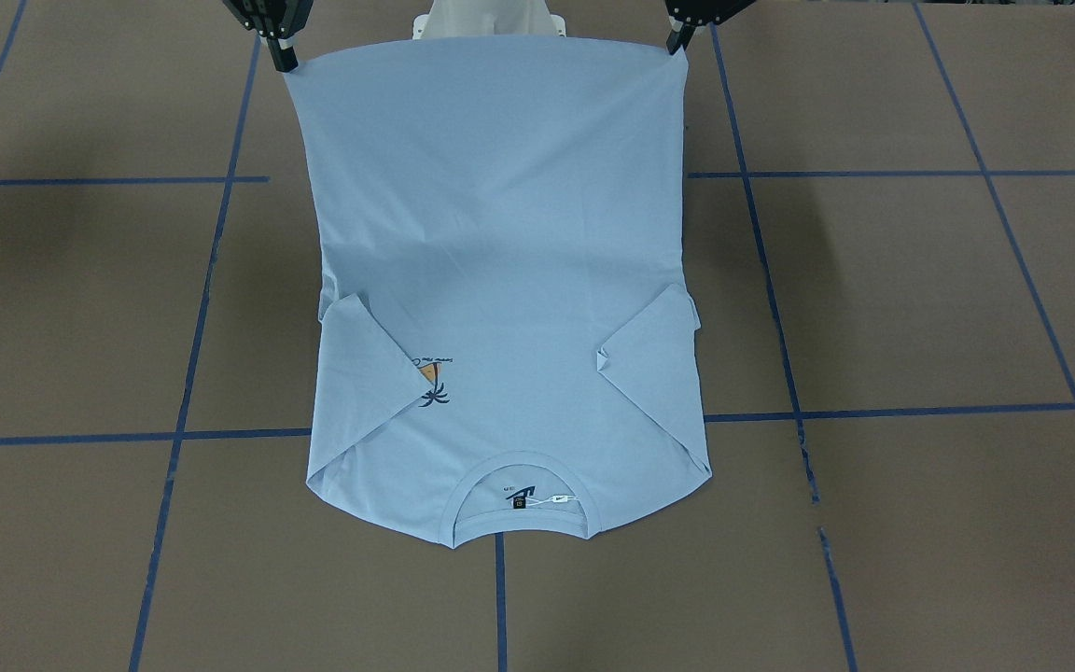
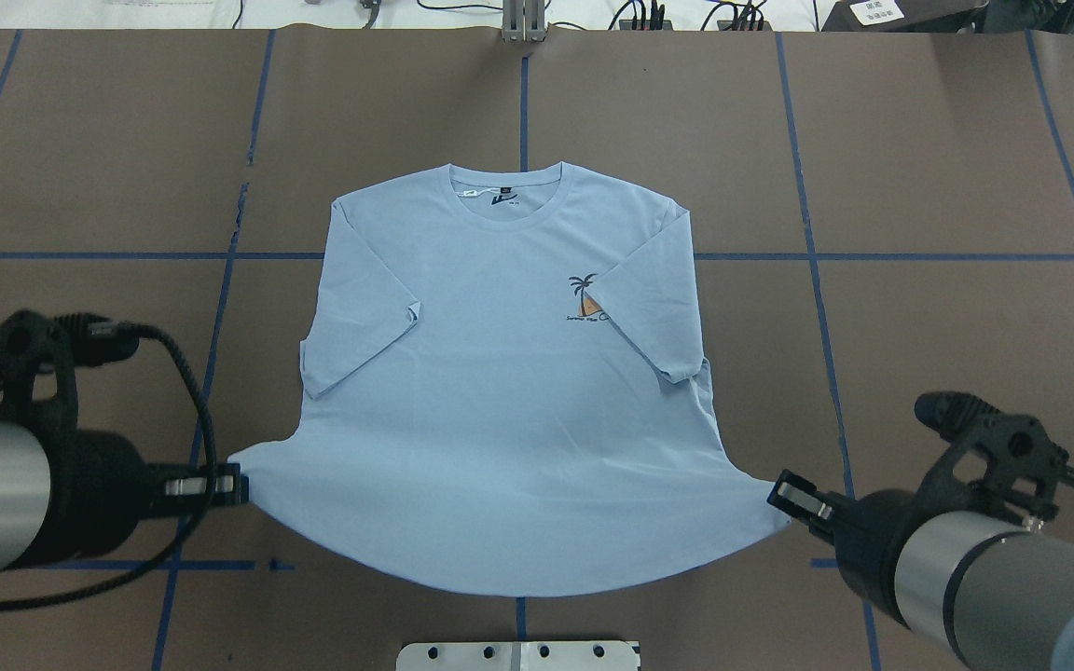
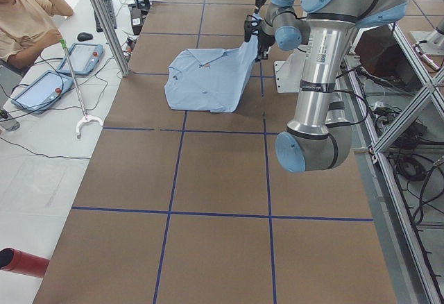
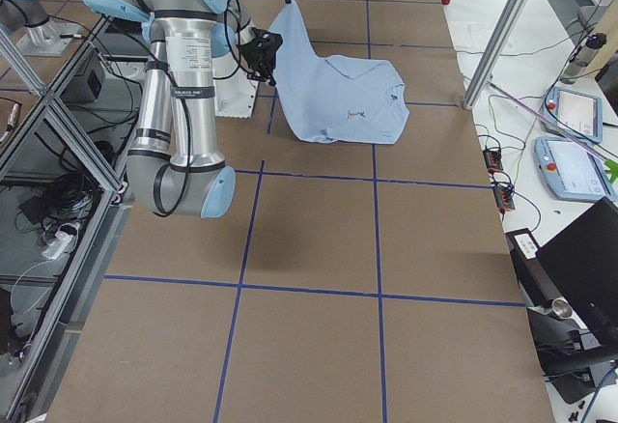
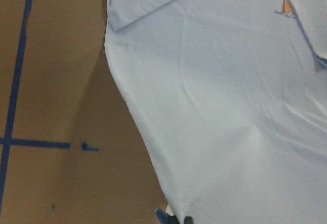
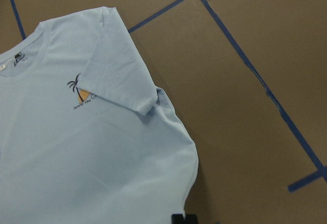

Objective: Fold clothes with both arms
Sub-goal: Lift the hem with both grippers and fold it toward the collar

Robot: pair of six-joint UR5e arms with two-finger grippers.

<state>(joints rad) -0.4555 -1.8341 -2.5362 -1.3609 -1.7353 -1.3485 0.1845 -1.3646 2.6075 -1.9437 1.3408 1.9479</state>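
T-shirt [image 2: 500, 419] stretched by its hem corners between both grippers

Left gripper [image 2: 231, 486] clenched on the hem corner on its side; right gripper [image 2: 784, 494] clenched on the other; hem raised, collar [image 2: 506, 220] end flat on the desk [image 2: 919, 168]; brown desk stretches wide on either side and past the collar.

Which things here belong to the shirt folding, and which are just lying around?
Job: T-shirt, left gripper, right gripper, each shut on a hem corner.
Lying about, beside the table: tablets, grabber stick, red cylinder.
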